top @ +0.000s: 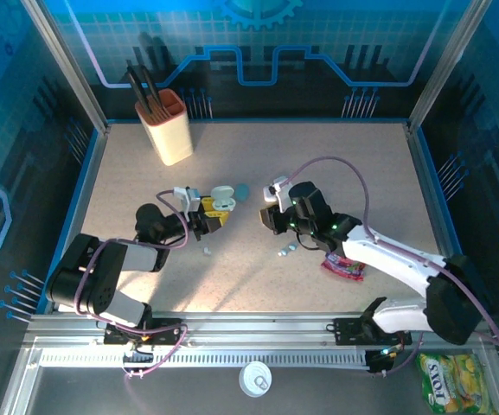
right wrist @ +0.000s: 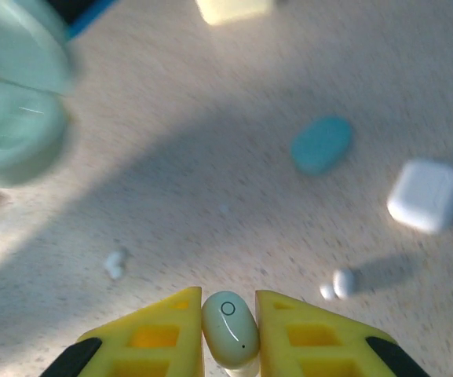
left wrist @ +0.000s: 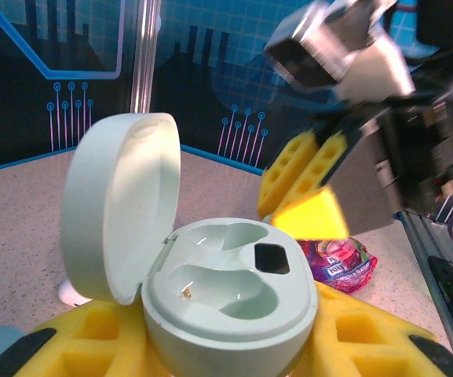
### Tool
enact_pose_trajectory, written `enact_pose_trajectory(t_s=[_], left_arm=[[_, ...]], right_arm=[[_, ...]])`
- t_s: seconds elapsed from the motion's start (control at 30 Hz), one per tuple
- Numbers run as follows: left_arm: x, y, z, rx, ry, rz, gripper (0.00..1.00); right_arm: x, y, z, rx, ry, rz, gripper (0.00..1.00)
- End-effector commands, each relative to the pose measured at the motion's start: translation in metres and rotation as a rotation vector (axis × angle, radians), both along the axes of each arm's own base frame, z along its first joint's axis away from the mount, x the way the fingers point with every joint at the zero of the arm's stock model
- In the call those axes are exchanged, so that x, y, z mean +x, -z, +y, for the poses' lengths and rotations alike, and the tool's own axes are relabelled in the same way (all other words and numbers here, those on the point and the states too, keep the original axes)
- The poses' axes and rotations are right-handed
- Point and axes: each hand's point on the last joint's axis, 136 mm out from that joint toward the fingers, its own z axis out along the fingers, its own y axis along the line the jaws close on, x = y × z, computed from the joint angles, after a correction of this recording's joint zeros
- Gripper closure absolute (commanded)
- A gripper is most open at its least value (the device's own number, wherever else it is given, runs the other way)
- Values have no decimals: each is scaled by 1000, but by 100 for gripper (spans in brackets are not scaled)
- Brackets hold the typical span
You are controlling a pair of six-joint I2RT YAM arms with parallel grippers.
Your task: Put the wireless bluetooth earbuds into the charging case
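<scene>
holding the earbud: your right gripper has its jaws drawn narrow on one pale earbud, pinched between the yellow pads.
holding the case: your left gripper clamps the charging case from both sides, with the lid hinged up and back.
wells: both wells look empty. a dark square sits beside the far one.
position: in the top view the right gripper is near the case on its right side, not touching it.
approach: bring the earbud in over the open side, away from the lid, so the lid cannot block your fingers.
alignment: turn the bud's long axis to match the well before you lower. check this in the left wrist view.
release: part the jaws only once the bud sits down in the well. a tilted bud will likely roll out.
case support: hold the case motionless during the insertion.
loose earbuds: a spare bud lies on the table. leave it for a later pass.
hazard: the bud is smooth and the pinch small, so move slowly.
</scene>
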Motion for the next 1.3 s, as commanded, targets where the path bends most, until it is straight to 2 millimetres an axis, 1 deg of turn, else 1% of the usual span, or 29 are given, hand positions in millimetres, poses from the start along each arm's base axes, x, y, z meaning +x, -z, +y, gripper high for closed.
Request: enact_pose_trajectory(t_s=[0.0,0.03,0.13,0.23,0.33,0.4,0.5,0.7,1.1,1.2,1.27], left_arm=[[-2,-9,-6,-4,42,-42,74],[-3,-9,-5,-4,44,-42,74],[-5,-9,-6,-1,55,-48,75],[-7,-9,-7,3,62,-54,76],[-9,-10,-6,5,62,-63,76],[-10,-11,-6,4,63,-67,76],[-12,-12,-6,4,60,-75,76],[-12,-15,-5,3,53,-86,76],[-12,-22,-3,-4,37,-106,76],[-12,-23,-3,-5,34,-111,76],[-12,-23,-3,-4,34,-110,76]], right_arm=[[-5,-51,23,47,-88,-156,80],[-8,-60,31,58,-115,-172,80],[-13,-77,52,70,-173,-207,80],[-13,-86,69,83,-214,-221,80],[-8,-85,83,86,-234,-219,81],[-5,-82,88,80,-237,-215,81],[-1,-79,91,72,-236,-212,81],[2,-65,92,71,-235,-169,81],[9,-42,86,42,-207,-128,80],[10,-41,84,42,-198,-124,78],[10,-47,83,55,-196,-130,74]])
